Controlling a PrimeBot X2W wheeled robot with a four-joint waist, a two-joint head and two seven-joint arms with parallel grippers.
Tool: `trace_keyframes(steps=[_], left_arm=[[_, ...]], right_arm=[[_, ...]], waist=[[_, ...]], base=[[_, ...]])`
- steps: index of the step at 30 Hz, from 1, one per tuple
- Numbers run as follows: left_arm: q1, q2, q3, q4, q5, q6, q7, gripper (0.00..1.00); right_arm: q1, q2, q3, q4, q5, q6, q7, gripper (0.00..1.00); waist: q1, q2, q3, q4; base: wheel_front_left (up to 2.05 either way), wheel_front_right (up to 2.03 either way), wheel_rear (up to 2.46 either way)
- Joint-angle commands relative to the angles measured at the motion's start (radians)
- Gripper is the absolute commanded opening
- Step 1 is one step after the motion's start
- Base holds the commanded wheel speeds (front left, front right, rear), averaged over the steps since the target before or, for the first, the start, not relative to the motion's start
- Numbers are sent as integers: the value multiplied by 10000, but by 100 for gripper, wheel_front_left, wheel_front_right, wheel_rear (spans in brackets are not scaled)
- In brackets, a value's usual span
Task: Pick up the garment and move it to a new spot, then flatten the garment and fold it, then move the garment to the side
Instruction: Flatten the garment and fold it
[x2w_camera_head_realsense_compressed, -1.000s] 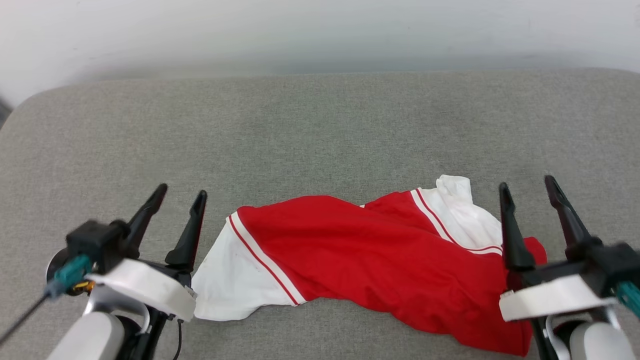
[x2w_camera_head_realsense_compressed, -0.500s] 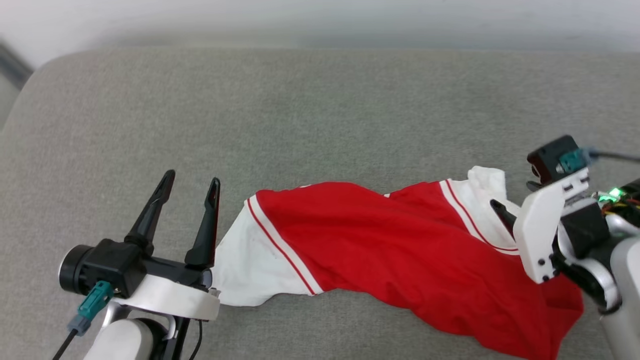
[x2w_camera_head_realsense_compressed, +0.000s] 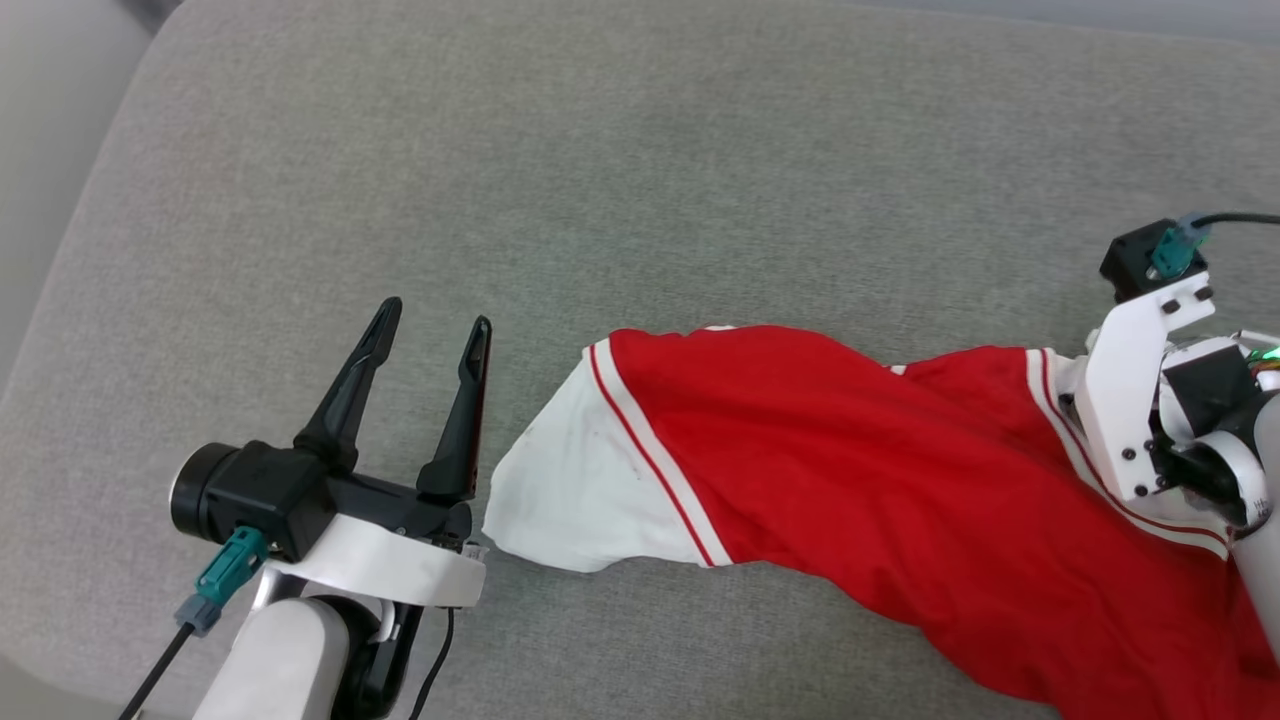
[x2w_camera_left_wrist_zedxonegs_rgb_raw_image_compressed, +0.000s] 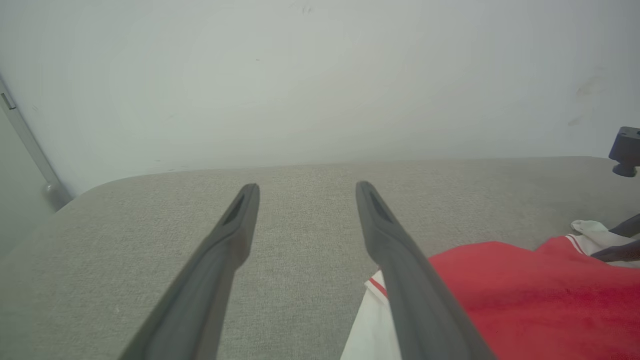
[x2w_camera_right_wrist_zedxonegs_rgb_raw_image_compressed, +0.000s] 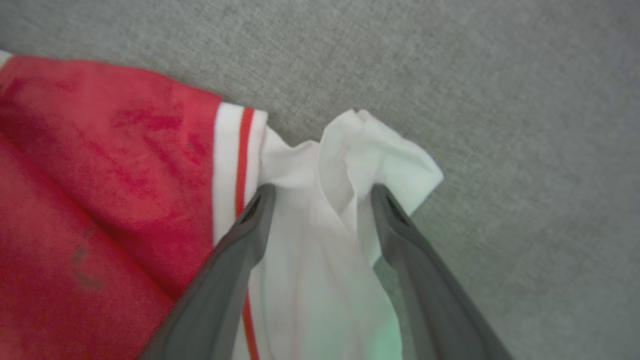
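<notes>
Garment (x2w_camera_head_realsense_compressed: 850, 480), wrist view, right hand (x2w_camera_right_wrist_zedxonegs_rgb_raw_image_compressed: 322, 190) straddling sleeve (x2w_camera_right_wrist_zedxonegs_rgb_raw_image_compressed: 330, 165)

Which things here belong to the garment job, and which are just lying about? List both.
Job: red thin-fabric jersey shirt with white sleeves; left gripper, open beside it; right gripper, open, fingers either side of one sleeve.
Not the job: grey woven cushion surface beneath; pale plain wall.

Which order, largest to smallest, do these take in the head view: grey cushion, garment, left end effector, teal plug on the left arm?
1. grey cushion
2. garment, partly cut off at the edge
3. left end effector, enlarged by nearness to the camera
4. teal plug
</notes>
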Motion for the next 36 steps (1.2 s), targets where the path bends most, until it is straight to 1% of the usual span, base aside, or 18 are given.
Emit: trace_keyframes(steps=[1, 4, 5, 6, 9, 12, 15, 20, 23, 26, 31, 34, 36], left_arm=[[-169, -102, 67, 27, 59, -75, -25, 100], [-157, -276, 222, 113, 184, -268, -25, 100], [-150, -341, 252, 140, 231, -313, -25, 100], [-133, -396, 278, 180, 293, -381, -25, 100], [-100, -543, 363, 281, 445, -530, -25, 100], [-47, -681, 495, 341, 547, -641, -25, 100], [-4, -714, 637, 385, 621, -742, -25, 100], [-22, -765, 867, 359, 741, -887, -26, 100], [7, -798, 968, 318, 793, -928, -26, 100], [65, -816, 1077, 301, 839, -975, -26, 100], [72, -854, 1191, 357, 890, -1033, -26, 100], [104, -885, 1236, 422, 940, -1057, -26, 100], [187, -905, 1310, 455, 955, -1061, -24, 100]], right_arm=[[108, 106, 96, 403, -121, -7, -58, 100], [223, 103, 305, 960, -192, -7, -263, 100], [263, 105, 366, 1108, -198, -7, -328, 35], [263, 113, 352, 1222, -183, -7, -454, 0], [-25, 9, 57, 1361, -274, -10, -1023, 0], [-496, -93, -347, 1281, -418, -13, -1938, 0], [-931, -150, -738, 1240, -550, -10, -2800, 0], [-1295, -437, -1611, 1510, -785, -10, -4014, 0], [-1243, -689, -2206, 1783, -1037, -10, -4517, 0], [-932, -785, -2804, 2168, -1206, -8, -4776, 0], [-260, -520, -4017, 2796, -1312, -8, -4946, 0], [238, -166, -4865, 3063, -1390, -8, -5150, 0], [512, 68, -5180, 3113, -1496, -8, -5319, 0]], waist=[[1, 0, 209, 248], [1, 0, 283, 366], [1, 0, 288, 392], [1, 0, 285, 411], [1, 0, 248, 393], [1, 0, 144, 270], [1, 0, 29, 105], [1, 0, -32, -67], [1, 0, -12, -143], [1, 0, -10, -209], [1, 0, -45, -285], [1, 0, -157, -371], [1, 0, -235, -491]], base=[[0, 0, 0], [0, 0, 0], [0, 0, 0], [0, 0, 0], [0, 0, 0], [0, 0, 0], [0, 0, 0], [0, 0, 0], [0, 0, 0], [0, 0, 0], [0, 0, 0], [0, 0, 0], [0, 0, 0]])
